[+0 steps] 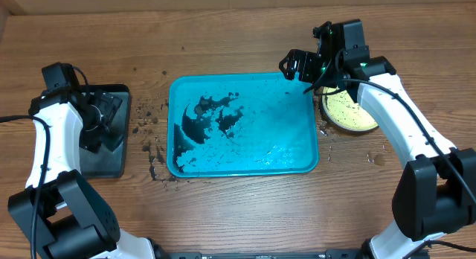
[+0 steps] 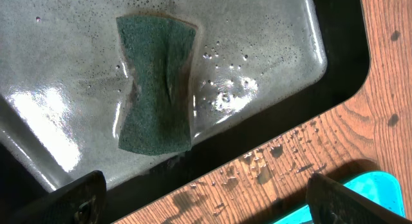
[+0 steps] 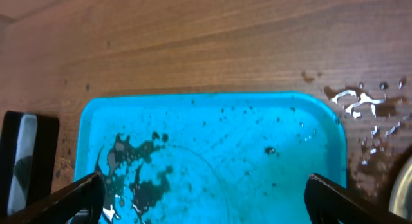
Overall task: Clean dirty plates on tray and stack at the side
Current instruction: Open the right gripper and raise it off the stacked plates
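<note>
Right gripper (image 1: 299, 65) hovers with its fingers apart over the 1 o'clock corner of the large teal-blue rectangular plastic tray (image 1: 282, 140), which lies mid-table, smeared with dark dirt (image 1: 197, 125) toward 9 o'clock. One small round brownish-rimmed plate (image 1: 346, 114) sits on the wood just beside the tray, at 4 o'clock from that gripper, partly under the arm. Left gripper (image 1: 104, 121), fingers spread, hangs above a green sponge (image 2: 156, 82) in the wet black-rimmed grey tray (image 1: 111, 166). Water droplets (image 3: 360, 102) dot the wooden table (image 1: 238, 214).
</note>
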Available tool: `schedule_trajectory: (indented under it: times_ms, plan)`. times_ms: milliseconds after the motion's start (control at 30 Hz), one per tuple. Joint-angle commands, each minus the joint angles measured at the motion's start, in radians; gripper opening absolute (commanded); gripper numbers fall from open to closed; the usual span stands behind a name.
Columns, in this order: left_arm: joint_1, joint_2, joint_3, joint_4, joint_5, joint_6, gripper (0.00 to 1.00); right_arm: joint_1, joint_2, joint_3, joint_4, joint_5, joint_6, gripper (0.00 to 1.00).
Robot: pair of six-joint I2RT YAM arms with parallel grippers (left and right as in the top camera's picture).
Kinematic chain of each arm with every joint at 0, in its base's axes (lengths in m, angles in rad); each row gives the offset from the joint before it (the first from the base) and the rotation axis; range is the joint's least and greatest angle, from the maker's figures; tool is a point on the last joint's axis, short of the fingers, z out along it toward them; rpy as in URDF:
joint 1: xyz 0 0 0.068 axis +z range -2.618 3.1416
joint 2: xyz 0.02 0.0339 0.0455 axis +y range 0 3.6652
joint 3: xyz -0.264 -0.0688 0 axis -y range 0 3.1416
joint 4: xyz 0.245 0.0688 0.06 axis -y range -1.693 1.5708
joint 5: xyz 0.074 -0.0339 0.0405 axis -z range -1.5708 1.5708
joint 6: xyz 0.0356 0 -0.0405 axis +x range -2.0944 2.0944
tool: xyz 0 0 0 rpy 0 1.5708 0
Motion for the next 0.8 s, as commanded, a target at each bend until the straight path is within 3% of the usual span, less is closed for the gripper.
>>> schedule_trajectory:
  times_ms: [0,767]
  plan:
    - [0.003,-0.01,0.013,0.001,0.006,0.009,1.0,-0.003,-0.04,0.026,0.028,-0.002,0.004,1.0]
    - [0.003,-0.01,0.013,0.001,0.006,0.009,1.0,-0.003,-0.04,0.026,0.053,-0.002,0.004,1.0]
